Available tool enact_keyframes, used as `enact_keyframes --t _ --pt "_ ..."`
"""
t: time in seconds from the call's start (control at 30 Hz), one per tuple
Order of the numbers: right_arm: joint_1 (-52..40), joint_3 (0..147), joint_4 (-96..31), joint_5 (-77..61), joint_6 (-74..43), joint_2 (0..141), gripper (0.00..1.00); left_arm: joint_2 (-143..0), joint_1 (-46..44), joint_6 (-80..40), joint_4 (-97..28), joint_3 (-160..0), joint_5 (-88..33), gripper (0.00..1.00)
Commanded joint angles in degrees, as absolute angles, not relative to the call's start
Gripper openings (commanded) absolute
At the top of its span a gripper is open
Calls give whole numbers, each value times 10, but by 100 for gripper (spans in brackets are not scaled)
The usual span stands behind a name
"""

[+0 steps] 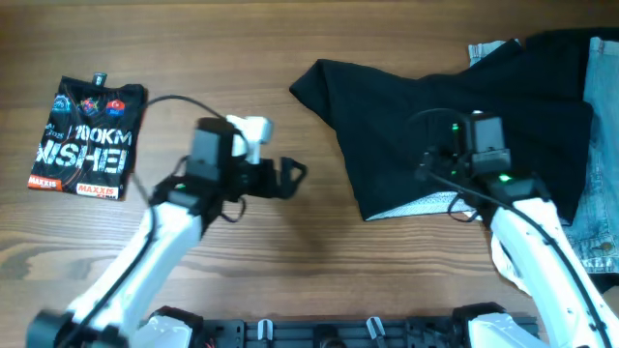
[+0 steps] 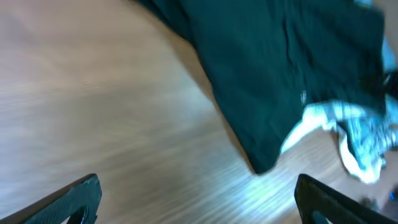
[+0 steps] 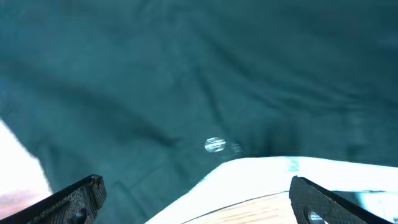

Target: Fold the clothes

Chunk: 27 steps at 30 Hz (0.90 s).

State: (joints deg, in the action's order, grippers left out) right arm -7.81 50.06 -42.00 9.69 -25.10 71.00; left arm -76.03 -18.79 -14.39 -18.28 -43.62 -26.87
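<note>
The large black shorts-like cloth (image 1: 426,116) lies spread at the right of the table, its whitish mesh lining (image 1: 430,203) showing at the near edge. It also shows in the left wrist view (image 2: 273,68) and fills the right wrist view (image 3: 186,81), where the white lining (image 3: 267,180) shows. My right gripper (image 1: 455,188) hovers open over the cloth's near edge, holding nothing. My left gripper (image 1: 290,176) is open and empty over bare wood, left of the cloth. Light-blue denim (image 1: 600,174) lies at the far right.
A folded black printed T-shirt (image 1: 87,135) lies at the far left. A dark garment and some more denim (image 1: 493,50) sit at the top right. Bare wood table (image 1: 290,251) lies between the arms.
</note>
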Motion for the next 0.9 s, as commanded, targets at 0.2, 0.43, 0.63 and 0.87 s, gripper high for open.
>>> enact_keyframes --t 0.2,0.43,0.63,0.87 --pt "-33 503 -442 105 -240 694 100 -1012 -408 -344 57 -443 -273 97" --pt "-33 503 -447 105 -239 694 100 -1080 -483 -380 166 -443 -168 4" --pt "-33 503 -444 107 -227 694 100 -924 -347 -372 -59 -446 -169 4" --pt "-33 503 -438 96 -224 713 100 -574 -15 -253 -281 -481 -168 4"
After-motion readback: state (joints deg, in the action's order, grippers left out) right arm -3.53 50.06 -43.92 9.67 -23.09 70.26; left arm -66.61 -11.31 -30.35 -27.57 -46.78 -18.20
